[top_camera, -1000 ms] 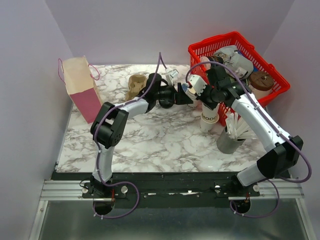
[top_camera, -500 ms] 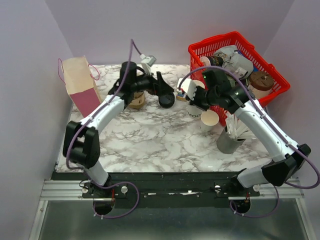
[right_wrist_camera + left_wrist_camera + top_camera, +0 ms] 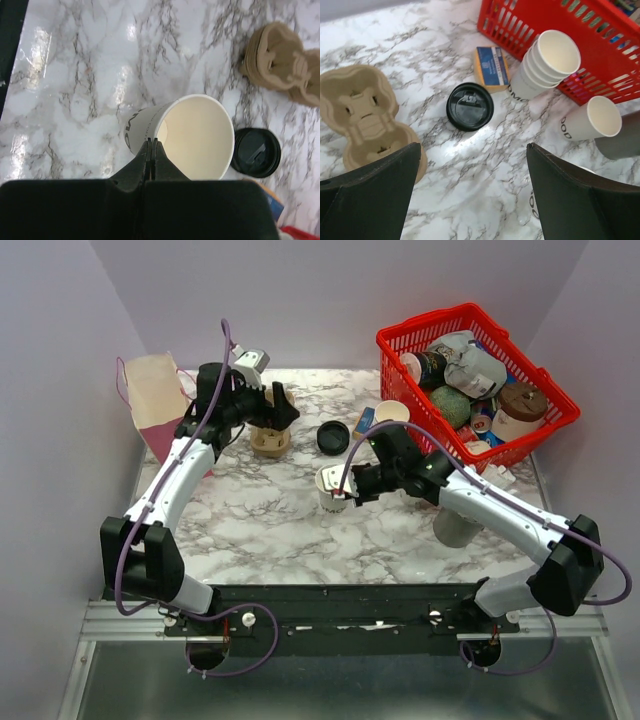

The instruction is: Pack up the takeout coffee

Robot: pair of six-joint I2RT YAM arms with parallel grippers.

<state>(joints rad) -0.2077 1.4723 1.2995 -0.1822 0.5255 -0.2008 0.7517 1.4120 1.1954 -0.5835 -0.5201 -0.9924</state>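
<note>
**Cup and lid before capping.** The cup (image 3: 333, 485) stands mouth up near the middle of the counter (image 3: 250, 530), with no lid on it. Its lid (image 3: 333, 436) lies flat just beyond it toward the far edge, apart from the cup. The right fingers (image 3: 151, 152) are pinched together on the cup's thin wall at the rim. Whether the base rests on the counter cannot be told. The left fingers (image 3: 375, 195) are spread wide and hold nothing, above the carrier (image 3: 270, 443), which sits left of the lid.

**Step in hand (judged): seating the cup upright so that it can be capped.**
- Keep the rim level and the pinch light, since a paper wall held at one point is likely to buckle or tip.
- Set the base flat before letting go.
- The lid probably needs even pressure all round the rim.

**Materials.**
- Cup: tapered white paper with a rolled rim, a matte cream interior and dark lettering on the side.
- Lid: a round disc of glossy black plastic with embossed relief.
- Carrier: tan moulded pulp, rough, with lobed wells.
- Counter: polished, grey-veined marble pattern showing lamp glare, so likely slick.
</note>
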